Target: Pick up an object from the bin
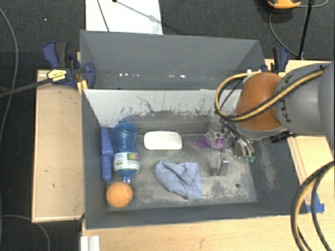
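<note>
My gripper (223, 166) hangs low over the right part of the bin floor, under the arm's orange cover. A small purple thing (208, 141) lies just to its upper left, partly hidden by the gripper's body; whether they touch I cannot tell. A crumpled light-blue cloth (180, 178) lies on the floor a little to the gripper's left. Behind the cloth sits a white oval thing (163, 140).
Along the left wall lie a blue-capped plastic water bottle (125, 151), a blue stick (106, 153) beside it and an orange ball (119, 195) at the front left corner. The arm and its cables cover the bin's right rear corner.
</note>
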Controlling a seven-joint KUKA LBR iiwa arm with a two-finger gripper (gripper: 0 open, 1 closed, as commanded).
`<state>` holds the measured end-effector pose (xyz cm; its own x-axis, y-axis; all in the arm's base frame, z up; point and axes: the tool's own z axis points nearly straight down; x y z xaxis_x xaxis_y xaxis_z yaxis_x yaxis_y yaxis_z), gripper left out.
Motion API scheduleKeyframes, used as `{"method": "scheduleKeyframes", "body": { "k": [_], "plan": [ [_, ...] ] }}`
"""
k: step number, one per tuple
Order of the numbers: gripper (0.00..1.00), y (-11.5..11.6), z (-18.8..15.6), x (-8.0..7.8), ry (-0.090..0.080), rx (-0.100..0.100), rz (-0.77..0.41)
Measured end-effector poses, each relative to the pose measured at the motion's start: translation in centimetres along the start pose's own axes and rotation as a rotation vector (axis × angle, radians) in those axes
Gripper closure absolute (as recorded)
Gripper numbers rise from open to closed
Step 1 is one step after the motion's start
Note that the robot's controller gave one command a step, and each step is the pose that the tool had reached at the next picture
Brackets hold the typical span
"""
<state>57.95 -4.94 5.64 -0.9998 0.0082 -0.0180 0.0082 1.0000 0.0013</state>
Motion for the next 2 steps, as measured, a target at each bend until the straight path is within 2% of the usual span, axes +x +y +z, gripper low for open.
{"method": "scheduleKeyframes", "body": {
  "k": [1,2],
  "plan": [
    [0.0,4.8,-2.4,5.2,0.01,0.0,0.016],
    [0.0,8.1,-2.2,4.8,0.01,-0.001,-0.031]
  ]
}}
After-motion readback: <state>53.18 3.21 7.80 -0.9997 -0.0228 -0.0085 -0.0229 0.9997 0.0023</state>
